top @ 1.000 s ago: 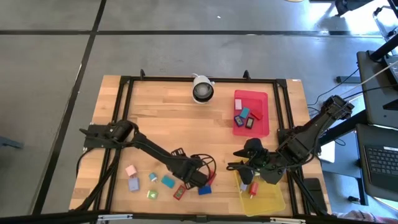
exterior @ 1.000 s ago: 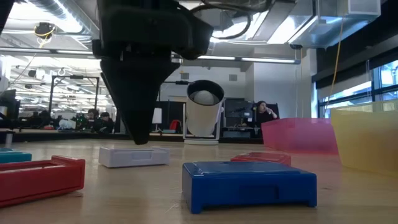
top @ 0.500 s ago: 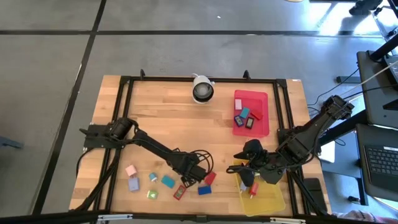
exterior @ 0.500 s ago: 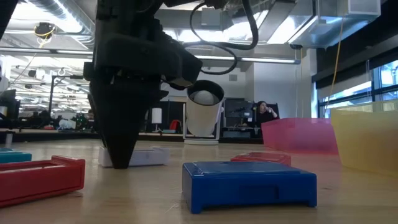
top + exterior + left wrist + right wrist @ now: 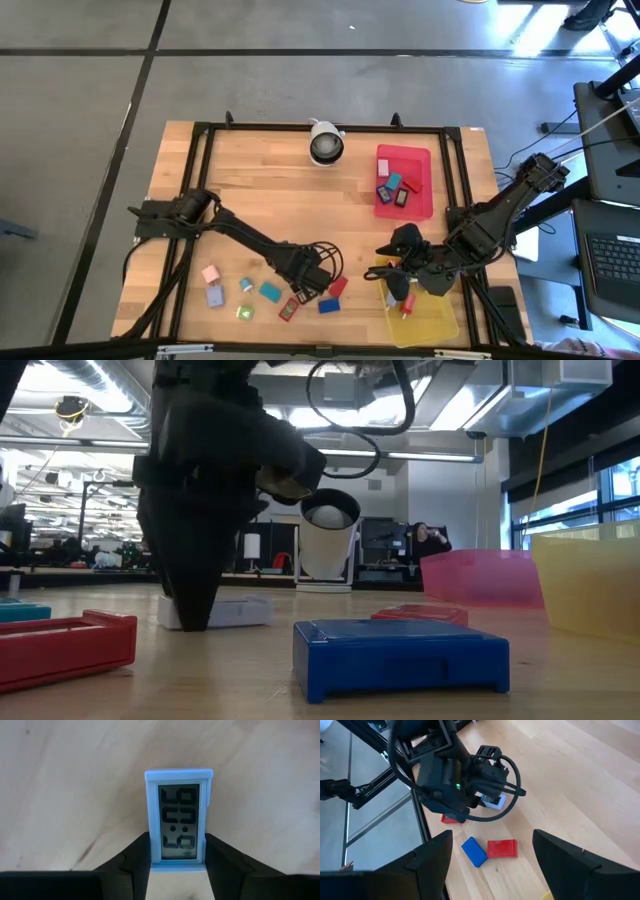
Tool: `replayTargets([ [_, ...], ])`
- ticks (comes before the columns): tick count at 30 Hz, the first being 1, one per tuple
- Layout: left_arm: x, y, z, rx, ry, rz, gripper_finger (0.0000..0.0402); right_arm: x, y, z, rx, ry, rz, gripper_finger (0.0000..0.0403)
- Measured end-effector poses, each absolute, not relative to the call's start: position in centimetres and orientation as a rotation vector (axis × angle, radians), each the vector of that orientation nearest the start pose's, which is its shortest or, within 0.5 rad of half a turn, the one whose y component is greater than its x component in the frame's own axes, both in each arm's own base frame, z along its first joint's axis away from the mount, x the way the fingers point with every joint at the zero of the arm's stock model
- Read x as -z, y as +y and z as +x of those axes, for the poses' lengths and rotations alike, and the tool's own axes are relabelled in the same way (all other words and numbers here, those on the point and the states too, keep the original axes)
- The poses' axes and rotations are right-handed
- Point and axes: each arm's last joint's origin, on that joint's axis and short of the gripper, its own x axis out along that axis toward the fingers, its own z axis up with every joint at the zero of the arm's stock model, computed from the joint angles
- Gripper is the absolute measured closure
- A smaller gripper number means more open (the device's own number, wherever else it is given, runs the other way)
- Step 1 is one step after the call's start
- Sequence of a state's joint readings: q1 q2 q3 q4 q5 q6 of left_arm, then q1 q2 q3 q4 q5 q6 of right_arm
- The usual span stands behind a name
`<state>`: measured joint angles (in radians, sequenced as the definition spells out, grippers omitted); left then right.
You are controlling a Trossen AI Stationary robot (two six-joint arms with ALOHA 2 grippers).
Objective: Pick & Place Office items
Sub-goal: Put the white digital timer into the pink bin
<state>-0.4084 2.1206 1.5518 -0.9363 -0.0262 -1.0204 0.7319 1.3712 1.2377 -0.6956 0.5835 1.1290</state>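
Robotics lab: open hall with ceiling strip lights (image 5: 60,422), workstations behind the wooden desk (image 5: 260,190), seated person (image 5: 425,545).

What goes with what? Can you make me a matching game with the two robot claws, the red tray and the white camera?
1 left gripper
2 right gripper
3 red tray
4 white camera

a holds several small blocks
b open, empty
c shut on the light blue block
d stands by the table edge

Pairs: 1-c, 2-b, 3-a, 4-d
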Motion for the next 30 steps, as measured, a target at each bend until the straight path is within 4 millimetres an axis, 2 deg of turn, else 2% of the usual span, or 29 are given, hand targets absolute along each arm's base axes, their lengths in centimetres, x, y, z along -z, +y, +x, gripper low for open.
replayTargets([
  [3,-16.5,-16.1,37.3,-0.454,1.391,-0.496,0.0252,-32.2,17.6,22.0,0.233,0.628,0.582,0.0124],
  [8,-20.3,-16.0,38.0,-0.467,1.208,-0.454,0.0252,-32.2,17.3,22.3,0.259,0.611,0.632,0.0124],
  [14,-25.6,-15.8,38.9,-0.479,0.957,-0.352,0.0251,-32.2,15.5,23.5,0.384,0.554,0.791,0.0124],
  [19,-29.0,-15.8,39.7,-0.439,0.827,-0.248,0.0251,-32.3,14.1,24.4,0.440,0.527,0.824,0.0124],
  [25,-31.1,-15.8,40.5,-0.433,0.698,-0.129,0.0250,-32.4,13.5,25.0,0.427,0.532,0.866,0.0124],
  [30,-31.6,-15.8,41.0,-0.426,0.636,0.021,0.0249,-32.6,13.4,25.3,0.415,0.514,0.863,0.0124],
])
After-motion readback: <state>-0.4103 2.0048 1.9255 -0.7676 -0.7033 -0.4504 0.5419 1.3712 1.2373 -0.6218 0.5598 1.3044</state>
